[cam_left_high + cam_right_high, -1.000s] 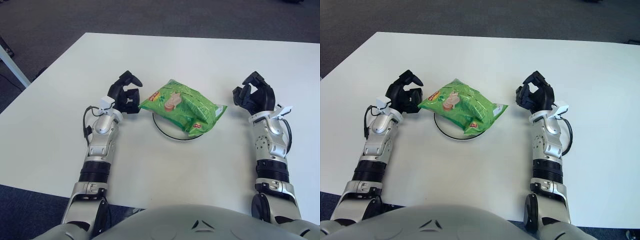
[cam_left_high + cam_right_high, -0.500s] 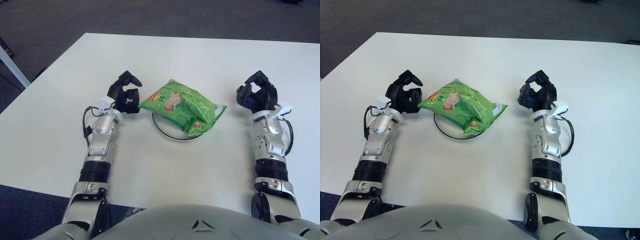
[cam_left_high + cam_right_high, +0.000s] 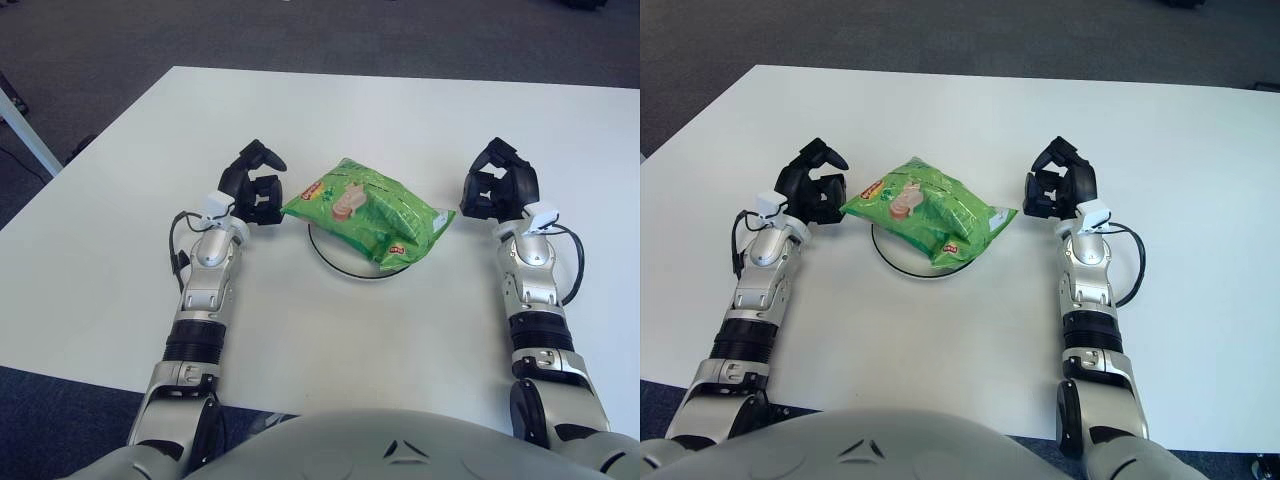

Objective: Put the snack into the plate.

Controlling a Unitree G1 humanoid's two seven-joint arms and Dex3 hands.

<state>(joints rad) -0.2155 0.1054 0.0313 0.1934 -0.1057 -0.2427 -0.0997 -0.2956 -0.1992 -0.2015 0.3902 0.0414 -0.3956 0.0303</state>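
Observation:
The snack is a green bag (image 3: 365, 212) lying across a small white plate with a dark rim (image 3: 338, 264), whose front edge shows under the bag. My left hand (image 3: 252, 186) sits just left of the bag's left corner with its fingers loosely spread and nothing between them. To the right of the bag is my right hand (image 3: 497, 190), a small gap of table away from the bag's right end. Its fingers are relaxed and hold nothing.
The white table (image 3: 330, 330) reaches well past both hands, its far edge at the top and its left edge slanting down. Dark carpet (image 3: 120, 40) lies beyond. A white table leg (image 3: 25, 130) shows at the far left.
My right hand has moved left, closer to the bag's right end. The left hand has shifted only slightly toward the bag. The bag stays on the plate.

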